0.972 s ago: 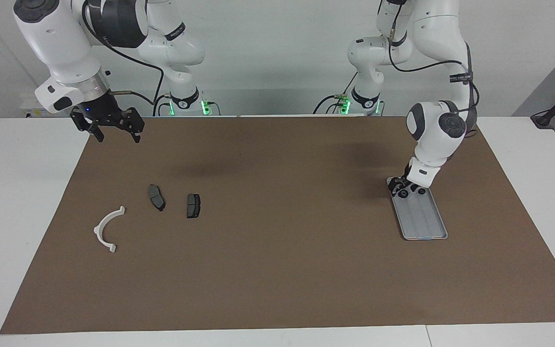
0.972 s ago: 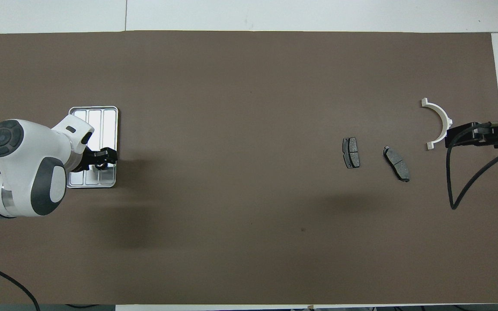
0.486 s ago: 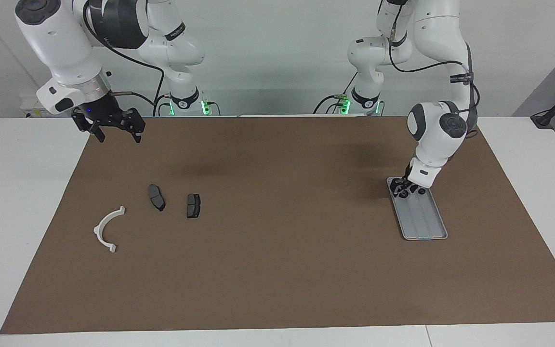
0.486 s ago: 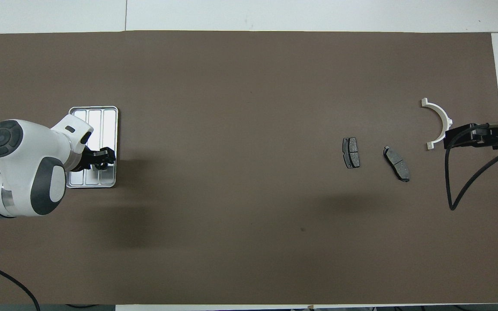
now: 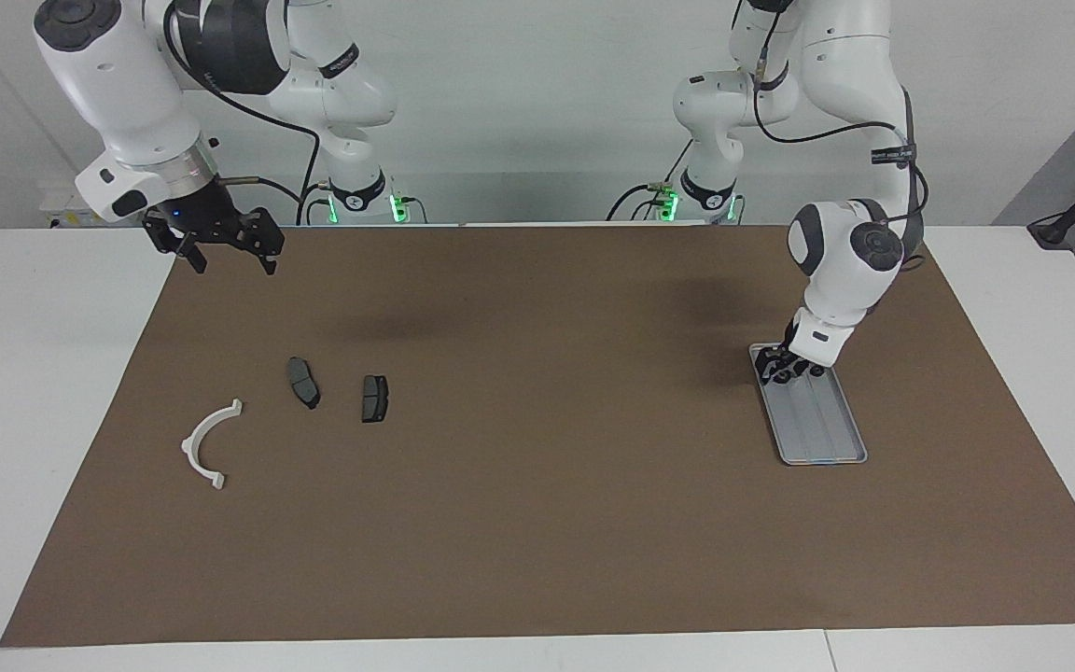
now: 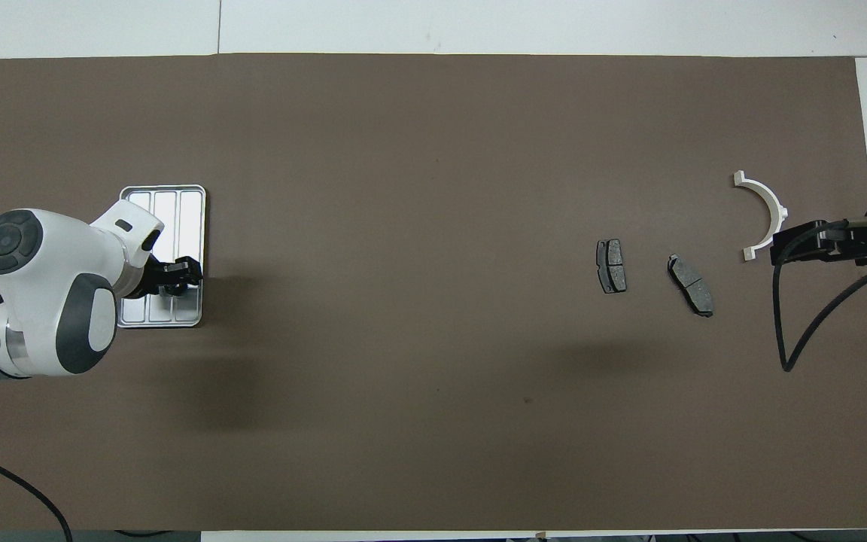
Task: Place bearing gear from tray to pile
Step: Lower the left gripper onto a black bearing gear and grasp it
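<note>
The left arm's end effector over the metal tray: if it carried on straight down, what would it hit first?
Probably the small dark bearing gear under the left end effector, then the tray; how close it already is stays unclear.

Two white arms, glossy rounded shells, dark grey caps and bands at the joints. Left gripper (image 5: 785, 370): small, black, linkage-type, below a white wrist block with a dark slot. Right gripper (image 5: 228, 252): black, splayed outer links, a blue light just above the jaws, silver ring collar over that. Black cables loop along both arms (one carries a small printed black band). Green lights glow at both bases.
</note>
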Available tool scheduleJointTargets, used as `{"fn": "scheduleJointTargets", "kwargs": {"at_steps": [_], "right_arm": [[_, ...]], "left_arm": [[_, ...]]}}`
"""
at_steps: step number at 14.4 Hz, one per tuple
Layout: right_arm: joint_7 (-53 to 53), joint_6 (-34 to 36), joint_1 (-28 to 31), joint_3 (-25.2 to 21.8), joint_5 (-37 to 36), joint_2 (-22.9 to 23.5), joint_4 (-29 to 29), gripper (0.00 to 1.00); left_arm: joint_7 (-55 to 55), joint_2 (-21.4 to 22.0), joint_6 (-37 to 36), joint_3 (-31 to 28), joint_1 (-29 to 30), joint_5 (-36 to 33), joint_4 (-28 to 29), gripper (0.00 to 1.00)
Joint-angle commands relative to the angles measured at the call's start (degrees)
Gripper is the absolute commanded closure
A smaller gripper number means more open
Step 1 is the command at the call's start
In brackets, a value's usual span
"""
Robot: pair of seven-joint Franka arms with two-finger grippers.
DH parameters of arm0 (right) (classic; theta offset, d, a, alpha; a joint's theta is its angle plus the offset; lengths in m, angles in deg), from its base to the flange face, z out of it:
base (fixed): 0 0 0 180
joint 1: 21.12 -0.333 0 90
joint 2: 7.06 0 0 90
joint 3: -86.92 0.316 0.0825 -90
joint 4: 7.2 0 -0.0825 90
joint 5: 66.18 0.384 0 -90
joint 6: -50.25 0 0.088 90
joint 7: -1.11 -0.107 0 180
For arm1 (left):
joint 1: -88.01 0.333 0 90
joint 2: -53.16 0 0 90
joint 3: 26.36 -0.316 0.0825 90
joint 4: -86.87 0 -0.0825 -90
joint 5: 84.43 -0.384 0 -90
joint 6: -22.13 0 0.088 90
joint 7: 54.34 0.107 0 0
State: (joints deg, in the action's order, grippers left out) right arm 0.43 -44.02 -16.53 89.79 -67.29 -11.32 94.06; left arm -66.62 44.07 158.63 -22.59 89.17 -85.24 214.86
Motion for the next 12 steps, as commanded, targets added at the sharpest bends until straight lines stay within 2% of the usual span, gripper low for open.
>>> {"fn": "scheduleJointTargets", "kwargs": {"at_steps": [1, 6, 8, 11, 12], "right_arm": [[0.6, 0.3, 0.2, 0.1, 0.8, -1.9, 1.9, 0.00], [0.3, 0.1, 0.0, 0.6, 0.8, -1.8, 1.8, 0.00], [0.9, 0.1, 0.2, 0.5, 0.8, -1.8, 1.8, 0.00], [0.8, -0.8, 0.4, 0.6, 0.8, -1.8, 1.8, 0.00], [0.5, -1.0, 0.3, 0.5, 0.8, -1.8, 1.8, 0.00]], "left_arm": [[1.3, 0.0, 1.2, -0.2, 0.2, 0.0, 0.7, 0.33], [1.7, 0.0, 0.7, -0.2, 0.6, 0.0, 0.7, 0.42], [1.8, 0.0, 0.7, -0.2, 0.7, 0.0, 0.7, 0.54], [1.6, -0.1, 0.4, -0.2, 0.6, 0.0, 0.2, 0.80], [1.5, -0.1, -0.3, -0.1, 0.5, 0.0, -0.8, 0.84]]}}
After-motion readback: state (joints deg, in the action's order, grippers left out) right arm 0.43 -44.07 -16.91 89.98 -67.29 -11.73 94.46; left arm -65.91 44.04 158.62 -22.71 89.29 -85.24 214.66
